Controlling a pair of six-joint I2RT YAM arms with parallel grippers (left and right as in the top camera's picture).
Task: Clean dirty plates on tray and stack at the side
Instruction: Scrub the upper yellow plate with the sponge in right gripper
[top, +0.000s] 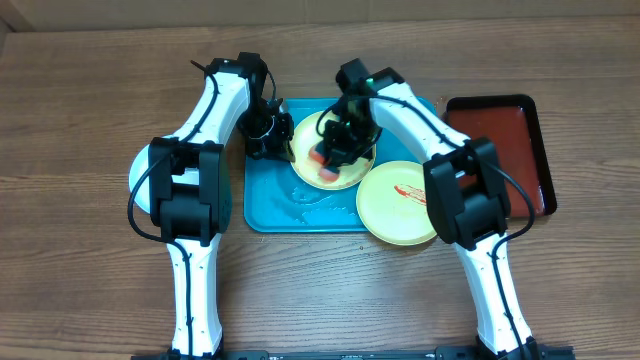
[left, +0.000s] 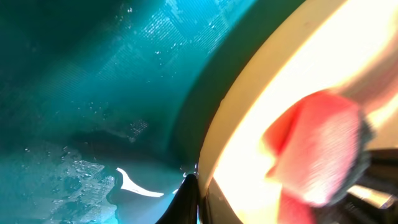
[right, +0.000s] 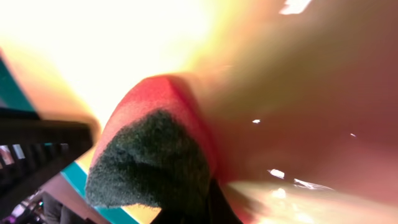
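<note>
The right gripper (top: 340, 148) pinches a red sponge with dark scouring face (right: 149, 158) against a light yellow-green round plastic plate (top: 305, 145) just under its jaws, on the large turquoise plastic tray (top: 275, 205). The left gripper (top: 268, 135) is at this plate's left rim; its jaws are closed. A second smeared yellow-green plate (top: 400, 203) lies near, to the right.
</note>
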